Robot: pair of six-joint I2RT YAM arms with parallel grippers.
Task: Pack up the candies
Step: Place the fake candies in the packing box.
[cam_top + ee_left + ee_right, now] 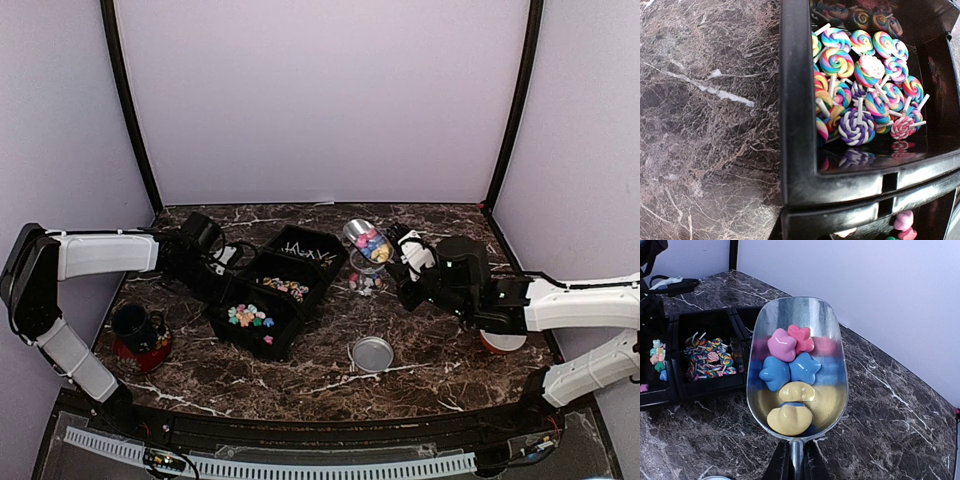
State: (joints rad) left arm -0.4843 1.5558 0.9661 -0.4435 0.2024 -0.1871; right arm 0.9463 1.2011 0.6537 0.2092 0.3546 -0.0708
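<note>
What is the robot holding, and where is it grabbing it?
The right end effector holds a metal scoop of candies by its thin handle. Whether the left end effector holds anything cannot be told.

The worktop (700,125) is dark brown marble with white veins. The tray (795,100) is glossy black; its lollipops (837,62) are rainbow swirls on white sticks (one is purple and white). In the silvery scoop (795,315), the candies (774,372) are pale pink, hot pink, blue and yellow.
</note>
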